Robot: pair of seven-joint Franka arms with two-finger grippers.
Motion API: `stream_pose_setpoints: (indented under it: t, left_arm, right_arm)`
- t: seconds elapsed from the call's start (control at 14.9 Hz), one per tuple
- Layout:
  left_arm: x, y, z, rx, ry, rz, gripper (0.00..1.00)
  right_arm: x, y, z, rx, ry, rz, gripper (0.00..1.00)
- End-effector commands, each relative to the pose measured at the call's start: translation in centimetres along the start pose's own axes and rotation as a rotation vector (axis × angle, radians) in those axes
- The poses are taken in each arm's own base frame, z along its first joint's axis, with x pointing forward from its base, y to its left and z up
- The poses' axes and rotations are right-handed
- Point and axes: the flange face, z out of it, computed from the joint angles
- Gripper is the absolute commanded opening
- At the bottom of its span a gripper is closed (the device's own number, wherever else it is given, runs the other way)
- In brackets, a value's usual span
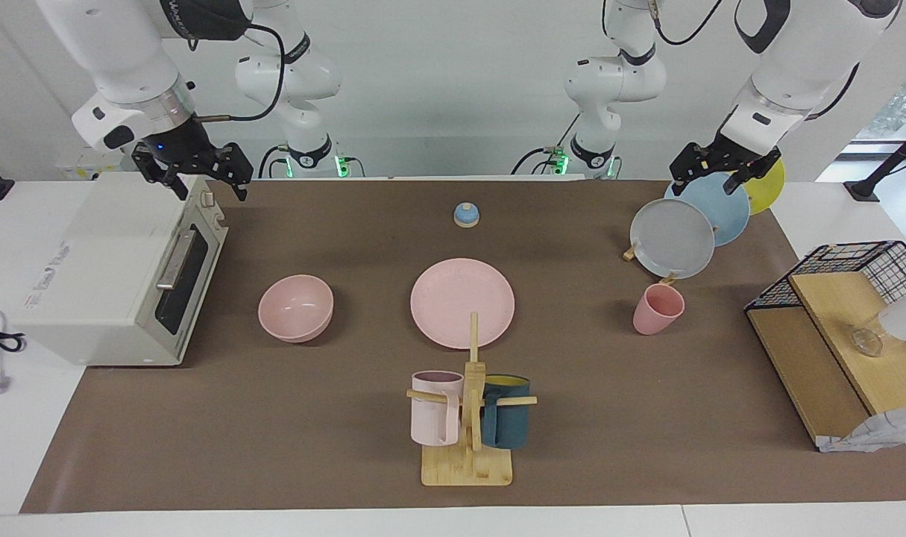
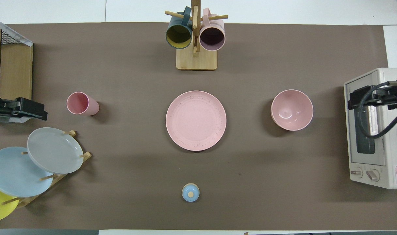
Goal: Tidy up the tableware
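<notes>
Black fingers on the right gripper (image 1: 199, 175) stand apart, holding nothing, raised over the white toaster oven (image 1: 109, 276); the left gripper (image 1: 721, 165), jaws apart too, hangs empty beside the rack of grey, blue and yellow plates (image 1: 672, 237). Both arms seem to be waiting. Between them, in a row on the brown mat (image 1: 274, 418), sit the deep glossy pink bowl (image 1: 296, 307), the wide flat pink plate (image 1: 462, 302) and the tapered pink cup (image 1: 657, 309), well apart, probably laid out for gathering.
</notes>
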Motion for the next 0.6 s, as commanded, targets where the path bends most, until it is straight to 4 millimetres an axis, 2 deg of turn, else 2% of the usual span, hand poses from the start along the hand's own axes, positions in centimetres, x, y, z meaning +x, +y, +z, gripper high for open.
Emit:
stream_pose_setpoints:
  t: [0.0,0.54]
  left_arm:
    - [-0.48,-0.20,-0.60,0.011,0.000,-0.009,1.00]
    - [-0.47,-0.04,-0.60,0.012,0.002,-0.009,1.00]
  right_arm:
    - [0.06,0.27,-0.27,-0.010,-0.005,-0.028,1.00]
    - [-0.17,0.66,0.08,0.009,-0.012,-0.011,1.00]
